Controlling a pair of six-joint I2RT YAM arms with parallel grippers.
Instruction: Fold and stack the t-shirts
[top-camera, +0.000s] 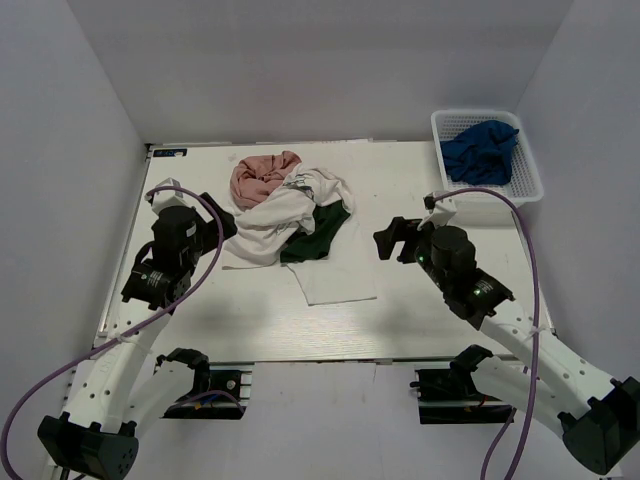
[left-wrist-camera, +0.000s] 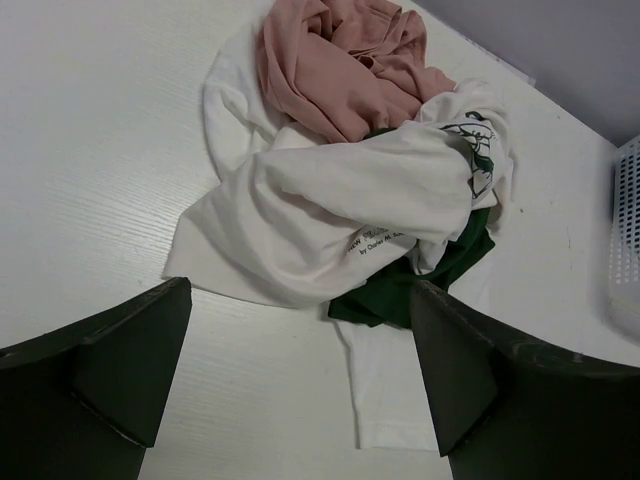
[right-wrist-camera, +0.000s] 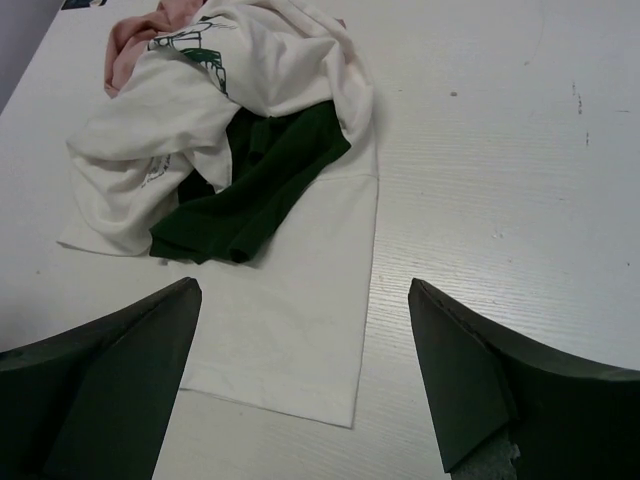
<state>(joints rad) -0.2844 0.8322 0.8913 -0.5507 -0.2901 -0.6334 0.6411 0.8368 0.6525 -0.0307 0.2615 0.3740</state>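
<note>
Tees: white tee (top-camera: 270, 225), pink tee (top-camera: 262, 178) and green tee (top-camera: 318, 235) lay tangled in one heap toward the far edge of the bench (top-camera: 400, 310); blue tee (top-camera: 480, 152) sat in the basket (top-camera: 530, 185) at the far right corner.
Left hand (top-camera: 222, 222): stood wide open, empty, beside the heap.
Right hand (top-camera: 392, 240): gaped likewise, held nothing.
Risk: could have dragged the pink and green along when pulling the white, all three wound together; might have pinched two layers.
Writing: small dark line on the white, began "by"; rest unreadable. Green print nearby.
</note>
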